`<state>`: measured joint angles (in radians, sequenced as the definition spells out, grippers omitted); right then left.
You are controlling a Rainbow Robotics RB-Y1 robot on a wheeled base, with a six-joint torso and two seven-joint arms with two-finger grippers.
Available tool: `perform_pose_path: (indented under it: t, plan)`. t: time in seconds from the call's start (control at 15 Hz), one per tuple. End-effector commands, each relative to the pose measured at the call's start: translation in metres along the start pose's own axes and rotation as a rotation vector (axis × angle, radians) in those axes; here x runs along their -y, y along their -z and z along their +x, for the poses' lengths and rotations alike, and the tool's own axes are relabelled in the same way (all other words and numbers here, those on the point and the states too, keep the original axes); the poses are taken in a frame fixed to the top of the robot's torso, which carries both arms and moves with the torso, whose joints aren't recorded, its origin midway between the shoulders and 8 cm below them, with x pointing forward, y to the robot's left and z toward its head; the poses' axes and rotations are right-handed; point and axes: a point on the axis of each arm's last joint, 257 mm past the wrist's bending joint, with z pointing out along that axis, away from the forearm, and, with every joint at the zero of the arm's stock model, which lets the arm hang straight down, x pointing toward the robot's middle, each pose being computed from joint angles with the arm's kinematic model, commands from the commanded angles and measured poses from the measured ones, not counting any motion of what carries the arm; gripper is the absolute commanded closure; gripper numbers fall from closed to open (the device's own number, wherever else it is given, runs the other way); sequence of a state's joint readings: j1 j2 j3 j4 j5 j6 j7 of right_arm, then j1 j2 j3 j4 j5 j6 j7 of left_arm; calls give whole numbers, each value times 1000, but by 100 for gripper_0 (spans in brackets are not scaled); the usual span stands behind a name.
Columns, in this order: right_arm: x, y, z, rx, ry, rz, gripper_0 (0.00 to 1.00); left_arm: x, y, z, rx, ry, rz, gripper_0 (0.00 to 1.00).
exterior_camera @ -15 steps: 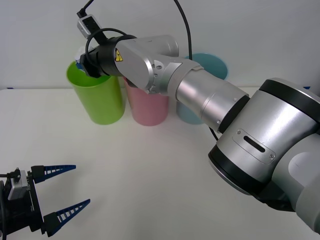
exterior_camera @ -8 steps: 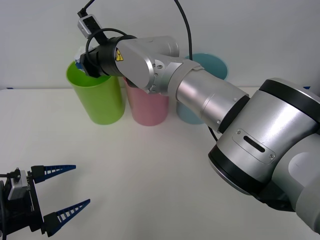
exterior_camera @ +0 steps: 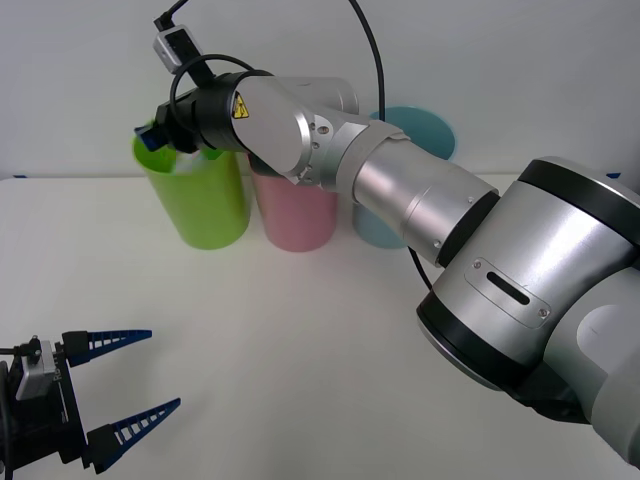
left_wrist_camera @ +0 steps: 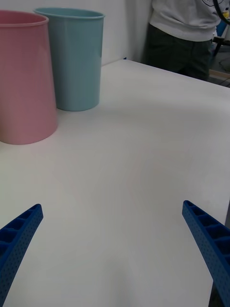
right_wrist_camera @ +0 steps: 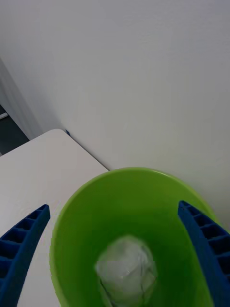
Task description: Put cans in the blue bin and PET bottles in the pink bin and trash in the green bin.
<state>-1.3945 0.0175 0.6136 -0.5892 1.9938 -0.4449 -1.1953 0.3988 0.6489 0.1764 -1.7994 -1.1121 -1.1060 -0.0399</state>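
My right gripper hangs open over the rim of the green bin, reaching across from the right. In the right wrist view its fingers are spread to either side of the green bin. The trash, a crumpled white paper ball, is falling into the bin, free of the fingers. The pink bin stands next to the green one, and the blue bin beyond it, partly behind my arm. My left gripper rests open low at the front left, holding nothing.
The three bins stand in a row at the back of the white table, against the wall. The left wrist view shows the pink bin and the blue bin upright, with bare tabletop in front of them.
The right gripper has opened over the green bin. The white paper ball it held at the rim has left its fingers and is now dropping inside. The left arm has not moved.
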Motion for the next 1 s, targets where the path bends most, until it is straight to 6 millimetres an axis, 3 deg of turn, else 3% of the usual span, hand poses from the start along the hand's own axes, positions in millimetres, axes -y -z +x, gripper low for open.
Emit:
perform_pose_path:
  t: [0.07, 0.6, 0.73, 0.87, 1.0]
  plan:
    - [0, 0, 0, 0, 2, 0, 0, 0, 0, 0, 0, 0, 0, 0]
    - [-1, 0, -5, 15, 0, -6, 0, 0, 0, 0, 0, 0, 0, 0]
    - [-15, 3, -24, 62, -4, -53, 0, 0, 0, 0, 0, 0, 0, 0]
    - [-54, 10, -52, 111, -17, -146, 0, 0, 0, 0, 0, 0, 0, 0]
    - [-47, 37, -72, 150, -12, -199, 0, 0, 0, 0, 0, 0, 0, 0]
